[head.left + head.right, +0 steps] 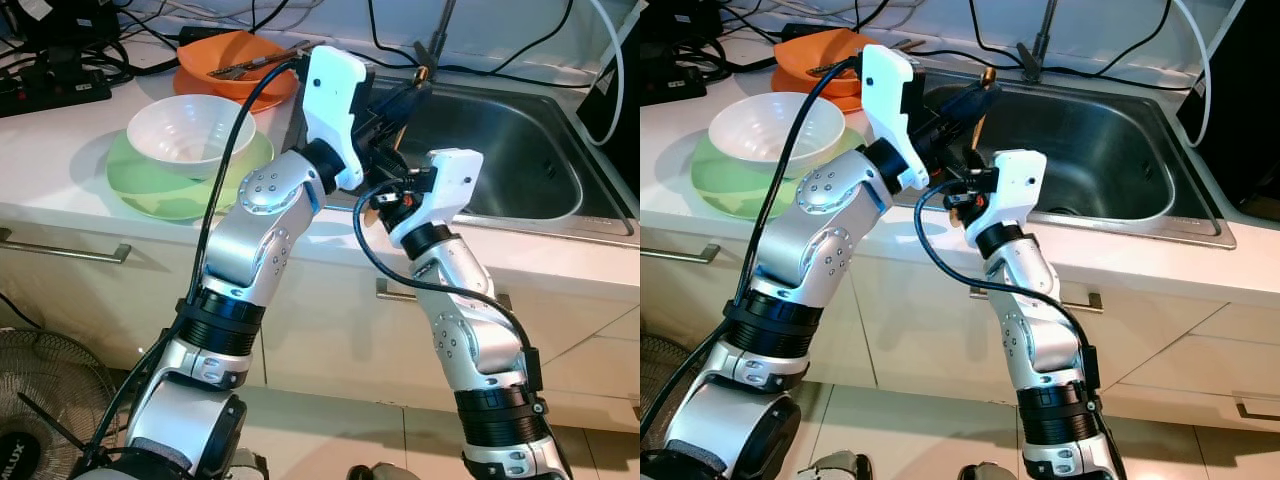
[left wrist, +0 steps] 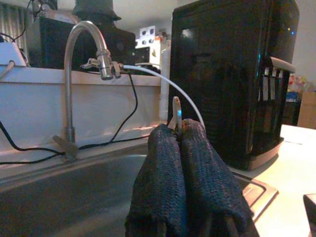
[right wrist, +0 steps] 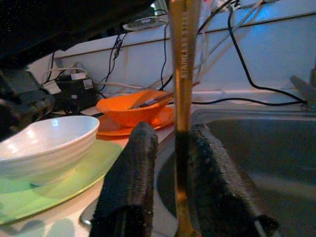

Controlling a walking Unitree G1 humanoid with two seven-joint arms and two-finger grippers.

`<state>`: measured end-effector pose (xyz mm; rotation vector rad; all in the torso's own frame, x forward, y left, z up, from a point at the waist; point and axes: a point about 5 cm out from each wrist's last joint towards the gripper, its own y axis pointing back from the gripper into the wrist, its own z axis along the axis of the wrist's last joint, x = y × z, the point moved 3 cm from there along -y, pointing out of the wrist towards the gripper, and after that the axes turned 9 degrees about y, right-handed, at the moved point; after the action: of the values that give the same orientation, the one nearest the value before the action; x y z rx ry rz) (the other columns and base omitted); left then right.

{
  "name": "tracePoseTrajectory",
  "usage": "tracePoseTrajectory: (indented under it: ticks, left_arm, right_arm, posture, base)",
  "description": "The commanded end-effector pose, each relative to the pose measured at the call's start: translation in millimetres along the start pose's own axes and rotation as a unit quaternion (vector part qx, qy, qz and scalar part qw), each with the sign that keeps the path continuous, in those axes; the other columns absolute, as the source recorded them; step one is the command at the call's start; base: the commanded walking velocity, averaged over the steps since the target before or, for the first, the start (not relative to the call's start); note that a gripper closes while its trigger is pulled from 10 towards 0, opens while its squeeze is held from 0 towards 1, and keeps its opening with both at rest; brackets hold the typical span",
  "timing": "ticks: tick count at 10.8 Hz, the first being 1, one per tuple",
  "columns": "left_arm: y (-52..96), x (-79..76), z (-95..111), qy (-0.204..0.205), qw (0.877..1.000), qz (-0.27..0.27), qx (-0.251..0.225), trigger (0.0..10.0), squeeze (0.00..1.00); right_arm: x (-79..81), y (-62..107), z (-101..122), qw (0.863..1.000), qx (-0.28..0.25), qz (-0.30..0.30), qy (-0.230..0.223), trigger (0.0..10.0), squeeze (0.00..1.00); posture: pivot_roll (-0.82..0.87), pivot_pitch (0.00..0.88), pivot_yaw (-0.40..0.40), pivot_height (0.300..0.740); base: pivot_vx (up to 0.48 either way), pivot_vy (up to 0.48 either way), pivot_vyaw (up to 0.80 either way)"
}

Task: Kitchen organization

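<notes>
My left gripper (image 2: 178,129) hangs over the left edge of the steel sink (image 1: 520,150). It is shut on a thin gold utensil (image 3: 183,74), whose tip (image 1: 986,78) pokes out above the fingers. The stamped handle hangs straight down between the fingers of my right gripper (image 3: 170,131). That gripper is open just below the left one, with one finger (image 3: 217,168) against the handle and the other apart from it. On the counter to the left, a white bowl (image 1: 190,130) sits on a green plate (image 1: 150,190).
An orange bowl (image 1: 235,62) holding utensils stands on an orange plate behind the white bowl. A faucet (image 2: 74,74) rises at the sink's back, and cables run along the wall. A black appliance (image 2: 232,74) stands right of the sink. A fan (image 1: 40,400) is on the floor at left.
</notes>
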<state>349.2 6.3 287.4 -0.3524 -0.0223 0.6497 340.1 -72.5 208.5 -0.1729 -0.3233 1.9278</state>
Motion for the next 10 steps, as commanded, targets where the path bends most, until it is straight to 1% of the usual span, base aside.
tracePoseTrajectory:
  ticks: [1, 5, 7, 10]
  left_arm:
    - [-0.5, -4.9, 1.7, -0.004, 1.000, -0.010, -0.001, 10.0, 0.00]
    - [-0.2, -3.7, -1.9, -0.007, 1.000, -0.007, 0.007, 10.0, 0.00]
    - [0.7, -0.9, -4.3, -0.004, 1.000, 0.000, 0.011, 10.0, 1.00]
    - [1.0, 4.4, -2.3, -0.002, 1.000, 0.014, 0.004, 10.0, 1.00]
  right_arm:
    - [-3.4, -2.9, 5.9, 1.000, -0.011, -0.006, 0.004, 0.0, 0.00]
    - [-4.4, -3.3, 6.3, 1.000, -0.013, -0.009, 0.003, 0.0, 0.00]
    - [-5.9, -3.4, 6.4, 1.000, -0.014, -0.012, 0.004, 0.0, 0.00]
    - [-9.6, -3.3, 6.8, 1.000, -0.014, -0.016, 0.006, 0.0, 0.00]
  posture:
    - [-0.04, 0.054, -0.060, 0.740]
    - [-0.04, 0.051, -0.060, 0.740]
    - [-0.03, 0.053, -0.062, 0.740]
    - [-0.04, 0.051, -0.062, 0.740]
  base:
    - [0.000, 0.000, 0.00]
    - [0.000, 0.000, 0.00]
    - [0.000, 0.000, 0.00]
    - [0.000, 0.000, 0.00]
